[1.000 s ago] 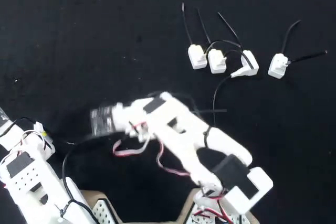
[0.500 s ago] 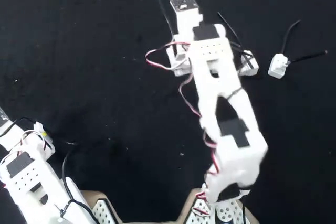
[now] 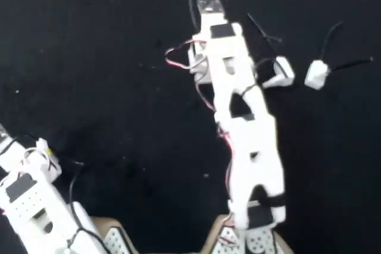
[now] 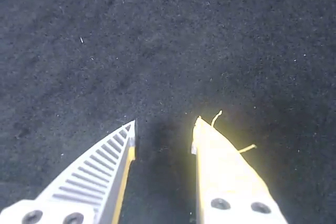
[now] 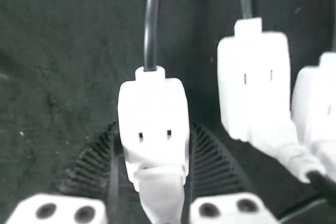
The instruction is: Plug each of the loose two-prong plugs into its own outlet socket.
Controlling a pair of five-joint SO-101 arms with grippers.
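Right gripper [image 5: 153,145] nearly closed, jaws gripping white socket [image 5: 152,108] at far side of table [image 3: 89,57]; 2nd socket [image 5: 253,85] just beside it. Left gripper [image 4: 163,129] open, low over table's near-left corner.

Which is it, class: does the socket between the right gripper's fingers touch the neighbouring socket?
Apart. The right wrist view shows dark cloth between the socket and the neighbouring socket.

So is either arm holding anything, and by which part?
Yes: the right gripper has its nearly closed jaws gripping the side walls of a white outlet socket; the left gripper is empty.
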